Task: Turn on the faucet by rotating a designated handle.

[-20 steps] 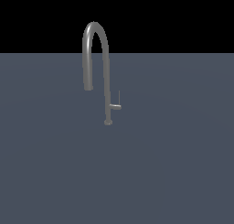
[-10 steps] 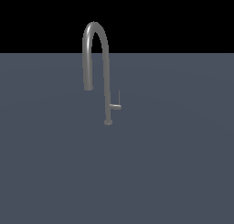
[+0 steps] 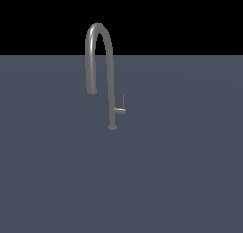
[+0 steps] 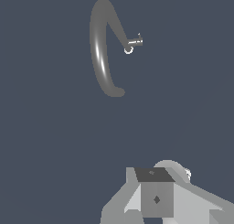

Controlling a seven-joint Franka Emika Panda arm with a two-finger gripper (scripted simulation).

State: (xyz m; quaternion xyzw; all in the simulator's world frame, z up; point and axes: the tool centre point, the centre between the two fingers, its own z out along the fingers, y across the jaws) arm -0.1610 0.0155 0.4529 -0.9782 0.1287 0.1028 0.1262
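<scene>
Exterior view: faucet [image 3: 101, 65] upright on the grey surface [image 3: 180, 179], handle [image 3: 120, 111] untouched, arm out of frame; wrist view: gripper [image 4: 157, 198] well short of the handle [image 4: 135, 42], jaw opening can't tell, holding nothing — approach step, next close in on the stub.

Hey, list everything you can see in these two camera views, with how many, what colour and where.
faucet: one, grey metal, arched gooseneck standing upright on the surface, just to the exterior view's left of centre.
handle: one, grey, short stub low on the faucet's stem, pointing toward the exterior view's right, thin upright rod at its tip.
surface: one, dark blue-grey, flat, under the faucet.
gripper: one, grey and white, seen only in the wrist view, apart from the faucet; its fingertips are out of frame, so open or shut cannot be told.
</scene>
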